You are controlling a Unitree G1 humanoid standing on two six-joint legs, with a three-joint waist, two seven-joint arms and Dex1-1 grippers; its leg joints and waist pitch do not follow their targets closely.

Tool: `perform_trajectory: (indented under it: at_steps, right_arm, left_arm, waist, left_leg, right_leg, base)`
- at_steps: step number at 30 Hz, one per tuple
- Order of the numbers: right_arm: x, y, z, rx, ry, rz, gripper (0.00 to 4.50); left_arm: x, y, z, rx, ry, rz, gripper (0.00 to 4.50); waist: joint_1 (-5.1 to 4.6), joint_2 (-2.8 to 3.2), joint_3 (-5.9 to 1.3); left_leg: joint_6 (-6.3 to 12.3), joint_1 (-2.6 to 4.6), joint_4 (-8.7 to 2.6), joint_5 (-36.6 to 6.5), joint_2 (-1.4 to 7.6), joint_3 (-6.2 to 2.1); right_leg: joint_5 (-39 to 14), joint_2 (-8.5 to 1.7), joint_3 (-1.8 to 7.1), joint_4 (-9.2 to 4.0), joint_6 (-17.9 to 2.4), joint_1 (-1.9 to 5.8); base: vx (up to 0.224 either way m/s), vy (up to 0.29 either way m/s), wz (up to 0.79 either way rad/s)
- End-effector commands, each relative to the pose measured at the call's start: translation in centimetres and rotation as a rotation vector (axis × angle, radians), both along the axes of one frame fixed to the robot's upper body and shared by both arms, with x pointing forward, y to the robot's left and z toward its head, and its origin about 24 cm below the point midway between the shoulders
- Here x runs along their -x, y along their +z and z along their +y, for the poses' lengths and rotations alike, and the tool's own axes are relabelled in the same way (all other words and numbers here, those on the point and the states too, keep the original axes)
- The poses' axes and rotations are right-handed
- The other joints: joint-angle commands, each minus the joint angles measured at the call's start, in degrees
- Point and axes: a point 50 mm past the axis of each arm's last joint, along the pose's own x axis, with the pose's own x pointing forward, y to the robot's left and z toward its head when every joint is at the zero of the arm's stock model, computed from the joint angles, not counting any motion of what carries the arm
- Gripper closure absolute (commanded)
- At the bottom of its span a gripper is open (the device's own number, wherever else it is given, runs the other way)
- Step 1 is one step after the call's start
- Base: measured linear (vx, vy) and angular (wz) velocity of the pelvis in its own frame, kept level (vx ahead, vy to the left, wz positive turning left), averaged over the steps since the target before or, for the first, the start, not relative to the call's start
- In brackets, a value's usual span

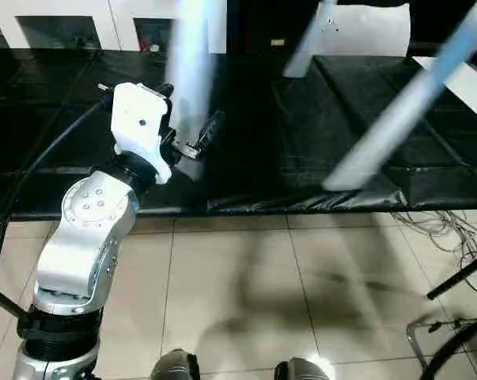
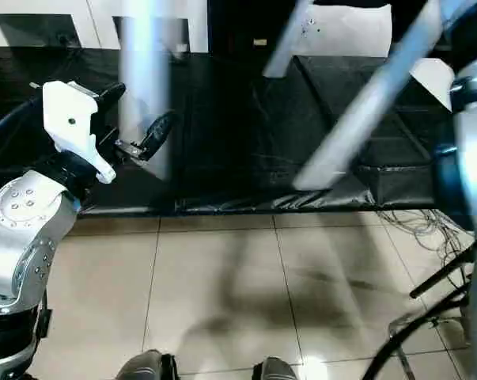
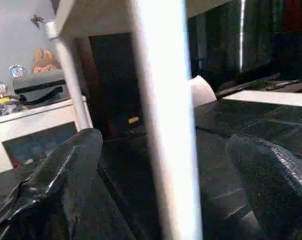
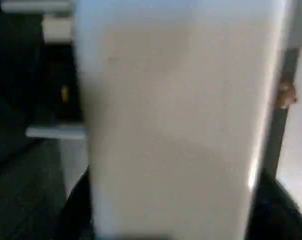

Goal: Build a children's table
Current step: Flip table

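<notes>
Straddling a white leg (image 3: 163, 125), left gripper (image 1: 187, 119) gapes

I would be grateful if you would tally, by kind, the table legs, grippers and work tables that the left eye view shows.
White table legs: 3
Left gripper: 1
Black-covered work table: 1
Total: 5

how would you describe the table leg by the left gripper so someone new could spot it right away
Start at the black-covered work table beyond the tiled floor. Near its front edge, the left gripper has its black fingers spread on either side of a white leg. That leg stands upright, while the other white legs to its right slant.
</notes>
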Motion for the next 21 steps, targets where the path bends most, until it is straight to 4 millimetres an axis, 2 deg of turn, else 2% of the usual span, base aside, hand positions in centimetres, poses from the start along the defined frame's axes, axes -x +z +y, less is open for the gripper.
perform_trajectory:
  at_steps: [1,2,3,5,8,10,11,12,14,17,18,19,20,21]
  right_arm:
    - [-0.2,-0.8,-1.3,0.032,-0.071,0.055,2.59]
    - [-0.3,-1.0,-1.0,0.010,-0.057,0.056,2.59]
    - [-0.4,-1.2,-0.7,-0.028,-0.037,0.071,2.59]
    - [-0.5,-1.3,-0.5,-0.053,-0.025,0.064,2.03]
    - [-0.6,-1.5,-0.3,-0.074,-0.018,0.060,1.80]
    - [-0.7,-1.7,0.0,-0.115,0.003,0.050,1.55]
    - [-0.7,-1.7,0.1,-0.122,0.009,0.045,1.47]
    - [-0.7,-1.9,0.2,-0.131,0.022,0.041,1.44]
    - [-0.7,-2.0,0.3,-0.137,0.029,0.035,1.27]
    - [-0.7,-2.2,0.2,-0.150,0.050,0.023,0.99]
    - [-0.7,-2.2,0.2,-0.160,0.064,0.014,0.96]
    - [-0.6,-2.1,0.2,-0.165,0.077,0.000,0.91]
    - [-0.5,-2.1,0.1,-0.177,0.104,-0.005,0.82]
    - [-0.3,-2.0,0.1,-0.188,0.131,-0.008,0.60]
  left_arm:
    - [-0.1,-0.1,-0.2,-0.007,0.010,0.005,0.00]
    - [-0.1,-0.1,-0.1,-0.003,0.033,0.004,0.00]
    - [-0.2,0.0,0.1,0.009,0.055,0.005,0.00]
    - [-0.2,0.0,0.0,0.018,0.069,0.007,0.00]
    - [-0.1,0.0,-0.4,0.041,0.059,0.015,0.00]
    - [0.0,-0.2,-0.9,0.037,0.040,0.023,0.00]
    - [0.0,-0.3,-1.0,0.035,0.038,0.024,0.00]
    - [-0.1,-0.4,-1.2,0.031,0.036,0.028,0.00]
    - [-0.2,-0.4,-1.3,0.031,0.036,0.031,0.00]
    - [-0.6,-0.6,-1.4,0.033,0.048,0.040,0.00]
    - [-0.7,-0.6,-1.5,0.035,0.050,0.042,0.00]
    - [-0.8,-0.6,-1.6,0.038,0.050,0.044,0.00]
    - [-0.8,-0.6,-1.7,0.042,0.057,0.050,0.00]
    - [-0.9,-0.7,-1.7,0.045,0.066,0.055,0.00]
  waist:
    - [-1.15,-0.01,-4.07]
    - [-1.41,-0.16,-3.84]
    - [-1.84,-0.17,-3.78]
    - [-1.98,-0.22,-3.78]
    - [-2.66,-0.21,-3.68]
    - [-3.02,0.15,-3.56]
    - [-3.11,0.11,-3.57]
    - [-3.14,0.49,-3.34]
    - [-3.41,0.38,-3.32]
    - [-3.79,0.84,-2.87]
    - [-3.65,1.42,-2.56]
    - [-2.45,2.01,-2.53]
    - [-0.95,2.65,-2.53]
    - [1.47,1.30,-2.45]
  left_leg:
    - [-5.10,3.96,-5.09,-40.6,1.51,-1.40]
    - [-5.01,3.91,-5.14,-41.0,1.53,-1.38]
    - [-5.03,3.74,-5.16,-41.7,1.52,-1.57]
    - [-5.05,3.82,-5.14,-42.0,1.51,-1.57]
    - [-4.96,3.95,-4.96,-42.9,1.47,-1.64]
    - [-5.38,3.82,-5.46,-44.3,1.61,-1.93]
    - [-5.38,3.82,-5.49,-44.6,1.64,-1.95]
    - [-5.51,3.87,-5.81,-46.0,1.72,-1.95]
    - [-5.37,4.10,-5.72,-47.0,1.72,-1.85]
    - [-5.33,4.23,-6.23,-49.4,1.87,-1.57]
    - [-5.56,3.39,-7.89,-51.2,2.37,-1.10]
    - [-5.20,1.52,-10.77,-51.8,3.38,0.23]
    - [-5.17,0.83,-12.08,-51.6,3.97,1.47]
    - [-3.71,0.06,-12.46,-47.8,4.39,4.45]
  right_leg:
    - [-28.3,0.60,-0.53,-5.00,-5.9,-0.08]
    - [-28.7,0.70,-0.65,-5.17,-5.8,-0.23]
    - [-29.6,0.65,-0.88,-5.07,-5.4,0.07]
    - [-30.2,0.60,-0.92,-5.17,-5.2,0.01]
    - [-31.7,0.55,-1.15,-5.50,-5.0,-0.15]
    - [-31.1,0.67,-1.47,-5.36,-5.0,0.22]
    - [-30.8,0.69,-1.54,-5.32,-5.1,0.23]
    - [-30.6,0.87,-1.75,-5.39,-5.2,0.14]
    - [-31.3,0.91,-1.99,-5.46,-5.2,0.04]
    - [-33.0,1.44,-2.88,-5.33,-5.0,0.04]
    - [-31.2,2.14,-3.68,-3.68,-5.5,1.04]
    - [-25.1,2.79,-3.85,1.50,-6.8,3.50]
    - [-21.5,2.80,-3.63,4.76,-7.7,4.39]
    - [-23.8,3.16,-1.59,7.62,-6.2,4.57]
  base:
    - [0.000,0.000,0.00]
    - [0.000,0.000,0.00]
    - [0.000,0.000,0.00]
    - [0.000,0.000,0.00]
    - [0.000,0.000,0.00]
    - [0.000,0.000,0.00]
    - [0.000,0.000,0.00]
    - [0.000,0.000,0.00]
    - [0.000,0.000,0.00]
    - [0.000,0.000,0.00]
    - [-0.061,-0.023,-0.03]
    - [-0.061,-0.023,-0.03]
    - [-0.113,-0.064,0.06]
    - [-0.059,-0.103,0.19]
